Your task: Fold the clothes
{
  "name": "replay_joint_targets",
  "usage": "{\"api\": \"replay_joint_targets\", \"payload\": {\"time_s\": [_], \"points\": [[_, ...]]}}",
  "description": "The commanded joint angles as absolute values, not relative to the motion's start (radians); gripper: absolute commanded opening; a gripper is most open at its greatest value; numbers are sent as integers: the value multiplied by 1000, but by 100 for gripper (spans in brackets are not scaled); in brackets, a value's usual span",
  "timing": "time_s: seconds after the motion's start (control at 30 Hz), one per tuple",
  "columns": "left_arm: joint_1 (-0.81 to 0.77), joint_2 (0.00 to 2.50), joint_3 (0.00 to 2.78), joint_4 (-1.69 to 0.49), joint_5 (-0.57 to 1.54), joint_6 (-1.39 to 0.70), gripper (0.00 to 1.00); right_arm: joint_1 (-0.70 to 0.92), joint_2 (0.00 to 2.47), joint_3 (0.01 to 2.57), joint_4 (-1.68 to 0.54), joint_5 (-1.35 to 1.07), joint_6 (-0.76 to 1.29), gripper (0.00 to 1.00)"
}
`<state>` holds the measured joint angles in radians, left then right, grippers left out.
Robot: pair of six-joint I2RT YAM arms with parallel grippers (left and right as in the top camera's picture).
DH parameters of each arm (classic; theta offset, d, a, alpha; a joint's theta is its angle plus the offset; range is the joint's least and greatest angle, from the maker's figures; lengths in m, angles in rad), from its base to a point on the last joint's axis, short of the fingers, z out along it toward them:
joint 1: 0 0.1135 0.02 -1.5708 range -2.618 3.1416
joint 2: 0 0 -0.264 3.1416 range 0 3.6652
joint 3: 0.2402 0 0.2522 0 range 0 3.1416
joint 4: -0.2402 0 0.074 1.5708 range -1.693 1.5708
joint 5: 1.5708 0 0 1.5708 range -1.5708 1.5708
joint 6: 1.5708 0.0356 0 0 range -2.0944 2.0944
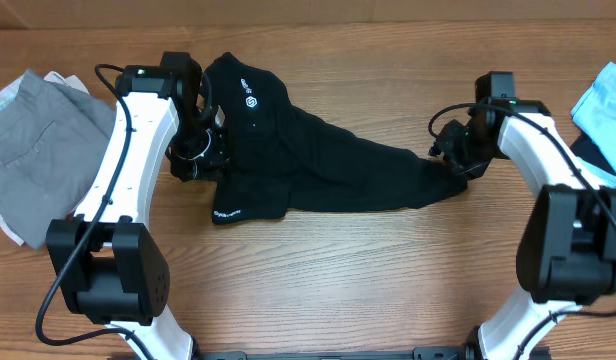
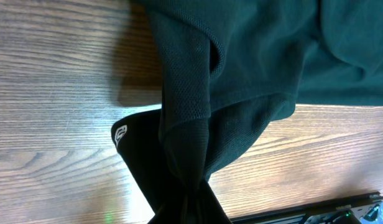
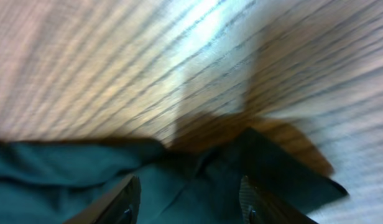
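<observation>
The black garment [image 1: 288, 150] lies bunched across the middle of the table [image 1: 338, 290], its left edge pinched in the closed left claw [image 1: 198, 152] and the right claw [image 1: 454, 160] parted over its right tip; advise securing that tip, then drawing both ends apart evenly before folding.

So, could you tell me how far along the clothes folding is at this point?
Early. Done: nothing on the black garment; it lies crumpled across the table. In hand: the left gripper is shut on its left edge, the right gripper open over its right end. Left: flatten and fold it, then probably the light blue garment at right. The grey garment at left lies flat; folded or not, I cannot tell.
</observation>
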<state>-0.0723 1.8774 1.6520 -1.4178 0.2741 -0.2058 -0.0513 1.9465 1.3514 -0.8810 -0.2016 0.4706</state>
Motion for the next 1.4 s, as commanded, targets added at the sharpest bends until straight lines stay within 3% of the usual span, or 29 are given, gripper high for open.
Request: {"api": "replay_joint_targets", "payload": {"time_s": [0.0,0.23,0.4,0.6,0.93,1.07,1.37], "points": [[-79,1863,1667,-1414,289,-187,4,-42,1993,1347,-873,-191,468,55],[-79,1863,1667,-1411,289,-187,4,-42,2001,1347,-864,-191,468,37],[-79,1863,1667,-1408,289,-187,4,-42,2001,1348,-865,-191,468,31],[-79,1863,1667,-1408,289,-187,4,-42,2001,1348,-866,-191,468,9],[-76,1863,1674,-1407,294,-186,4,-48,1980,1401,-976,-141,463,9],[-43,1863,1810,-1474,392,-80,4,-76,1898,1567,-1136,-74,437,9],[149,1863,2180,-1610,611,-74,4,-122,1768,1995,-1425,51,374,9]]}}
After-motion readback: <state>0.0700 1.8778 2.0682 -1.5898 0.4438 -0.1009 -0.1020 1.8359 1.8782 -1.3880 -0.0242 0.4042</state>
